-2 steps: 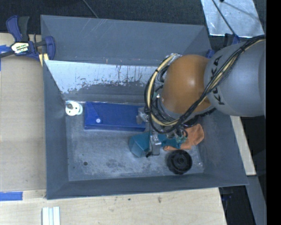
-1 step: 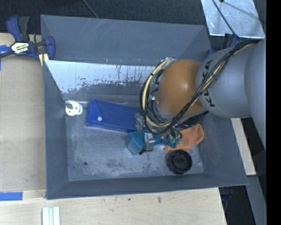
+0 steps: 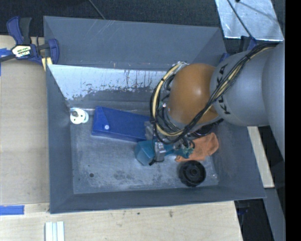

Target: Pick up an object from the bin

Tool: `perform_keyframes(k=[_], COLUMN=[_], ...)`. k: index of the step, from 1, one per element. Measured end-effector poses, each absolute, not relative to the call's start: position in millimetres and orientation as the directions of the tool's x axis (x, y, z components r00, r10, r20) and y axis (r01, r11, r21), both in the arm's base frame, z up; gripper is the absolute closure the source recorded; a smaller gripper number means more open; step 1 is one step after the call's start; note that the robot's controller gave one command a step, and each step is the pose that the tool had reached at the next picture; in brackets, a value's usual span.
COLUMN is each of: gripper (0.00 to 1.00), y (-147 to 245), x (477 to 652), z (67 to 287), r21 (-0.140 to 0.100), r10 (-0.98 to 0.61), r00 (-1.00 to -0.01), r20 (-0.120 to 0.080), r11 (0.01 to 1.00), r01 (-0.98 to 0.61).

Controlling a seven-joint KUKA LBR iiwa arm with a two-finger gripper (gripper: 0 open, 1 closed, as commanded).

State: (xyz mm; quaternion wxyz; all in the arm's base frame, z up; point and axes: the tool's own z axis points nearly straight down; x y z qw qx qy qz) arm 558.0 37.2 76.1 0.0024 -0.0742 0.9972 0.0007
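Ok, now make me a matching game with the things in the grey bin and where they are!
Things:
1. small white round piece
2. flat blue rectangular case
3. black round disc
4. crumpled orange soft thing

Places on the floor of the grey metal bin, as the camera sees it:
A. lower right
B. far left
C. right side, just above the disc
D. middle, next to the white piece

Pairs: 1-B, 2-D, 3-A, 4-C.
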Motion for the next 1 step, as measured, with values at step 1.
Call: perform_keyframes(k=[1], gripper=[1.0], y=[43.3], x=[534.7], z=[215.4], r21=[0.0], r10=[-0.158], r00=[-0.987], r20=[0.0], r11=[0.987], r01=[-0.158])
